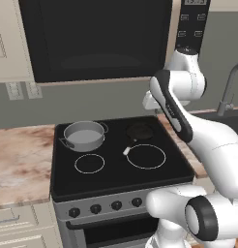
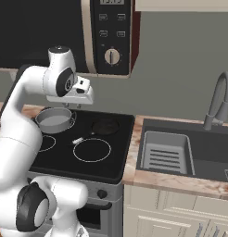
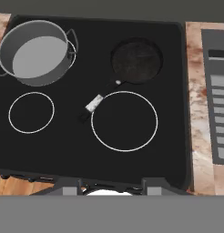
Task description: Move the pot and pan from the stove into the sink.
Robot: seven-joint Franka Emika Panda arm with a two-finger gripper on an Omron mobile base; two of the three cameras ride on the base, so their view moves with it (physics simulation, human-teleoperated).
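Cookware on the stove point(image 3: 132, 168) numbers two items: one pot point(image 3: 35, 53) and one pan point(image 3: 136, 60). The pot, grey metal with two loop handles, sits on the rear left burner. The pan, a small black skillet, sits on the rear right burner, well apart from the pot; its single handle point(image 3: 99, 101) runs toward the front left, and the light tip ends just beside the ring of the front right burner. Two white burner rings are visible and unoccupied at the front, a small one on the left and a larger one on the right. Four black knobs point(image 1: 105, 207) show along the steel front in the left base view.

One sink point(image 2: 213, 157) lies to the right of the stove, separated by a strip of marbled counter point(image 2: 132, 152). It holds one light grey slotted rack point(image 2: 164, 152) at its left end, and one curved faucet point(image 2: 218, 99) stands behind it. One black microwave point(image 1: 96, 38) hangs above the cooktop.

The gripper point(image 3: 111, 185) hovers high over the stove, touching nothing. Its fingertips point(image 3: 70, 189) stand apart with nothing between them.
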